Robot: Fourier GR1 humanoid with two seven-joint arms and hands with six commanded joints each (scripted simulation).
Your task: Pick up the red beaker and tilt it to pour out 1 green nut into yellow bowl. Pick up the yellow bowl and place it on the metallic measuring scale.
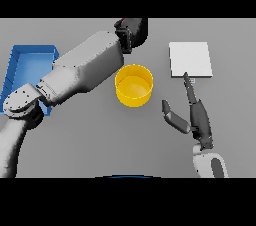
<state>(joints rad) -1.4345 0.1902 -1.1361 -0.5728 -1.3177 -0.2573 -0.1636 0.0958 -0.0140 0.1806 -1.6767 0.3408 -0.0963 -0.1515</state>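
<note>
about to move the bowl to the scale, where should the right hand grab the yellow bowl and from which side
Grip the yellow bowl by its right wall, thumb and fingers wrapped round the outside, coming from the right, probably. It stands upright and round with straight sides, and the open right hand sits on that side, near the scale.

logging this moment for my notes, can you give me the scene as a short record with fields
left robot hand: far side of the table, beyond the yellow bowl, closed around something dark with a bit of red showing
red beaker: mostly hidden in the left robot hand, only a red edge visible
yellow bowl: upright on the table centre, no nut visible inside
metallic measuring scale: pale square plate to the right of the bowl, nothing on it
right robot hand: open, fingers straight, fingertip by the scale's near edge
blue bin: left edge of the table
</note>
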